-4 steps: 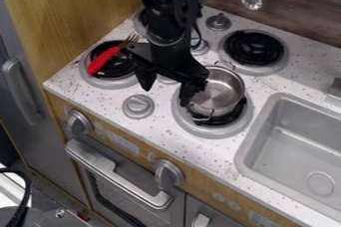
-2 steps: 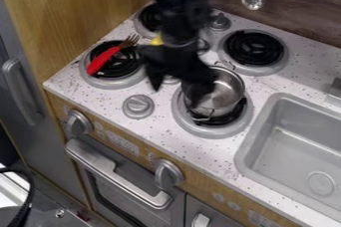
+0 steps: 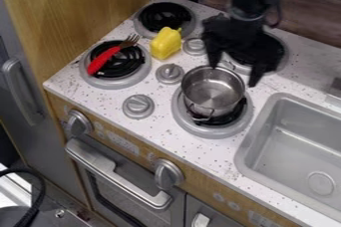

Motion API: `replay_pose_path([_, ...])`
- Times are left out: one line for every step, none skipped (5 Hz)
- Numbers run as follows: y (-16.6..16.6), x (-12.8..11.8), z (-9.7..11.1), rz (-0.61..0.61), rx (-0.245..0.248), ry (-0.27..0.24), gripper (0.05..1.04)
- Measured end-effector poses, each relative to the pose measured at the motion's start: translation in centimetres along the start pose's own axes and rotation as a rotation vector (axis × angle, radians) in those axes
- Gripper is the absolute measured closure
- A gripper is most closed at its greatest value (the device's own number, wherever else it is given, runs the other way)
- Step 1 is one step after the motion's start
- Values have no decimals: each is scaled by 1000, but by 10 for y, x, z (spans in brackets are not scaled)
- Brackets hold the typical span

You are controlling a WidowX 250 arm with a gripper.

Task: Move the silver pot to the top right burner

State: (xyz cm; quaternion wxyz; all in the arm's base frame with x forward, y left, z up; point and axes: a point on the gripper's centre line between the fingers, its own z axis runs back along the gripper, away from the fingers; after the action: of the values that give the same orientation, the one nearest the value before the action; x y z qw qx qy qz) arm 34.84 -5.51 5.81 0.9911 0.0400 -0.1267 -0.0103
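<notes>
Fork [image 3: 100, 62]: on the front left burner [image 3: 100, 82], near your bench's [image 3: 65, 78] corner.
Pepper [image 3: 165, 44]: between two knobs and the left burners.
Pot [image 3: 213, 94]: upright on the front right burner [image 3: 212, 132].
Gripper [image 3: 234, 74]: you have it wide, at the pot's far side.
Back right burner [image 3: 280, 47]: partly behind your gripper.

Along the front edge of the counter [image 3: 86, 95], a bare strip runs from the front left corner past the pot [image 3: 212, 91]; a narrow lane parts the pot's burner [image 3: 208, 131] from the sink [image 3: 256, 129]; between left and right burners, knobs [image 3: 138, 106] stick up; a yellow pepper [image 3: 165, 43] blocks the way farther back; a fork [image 3: 103, 60] lies across the front left burner.
</notes>
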Motion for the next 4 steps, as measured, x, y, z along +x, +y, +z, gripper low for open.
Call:
replay_pose_path([-10,13,-17,-12,-24,18,84])
replay_pose_path([-15,11,-41,-14,-38,79,84])
replay_pose_path([-11,5,-59,-7,-44,126,84])
replay_pose_path([-4,-1,-79,6,-46,176,84])
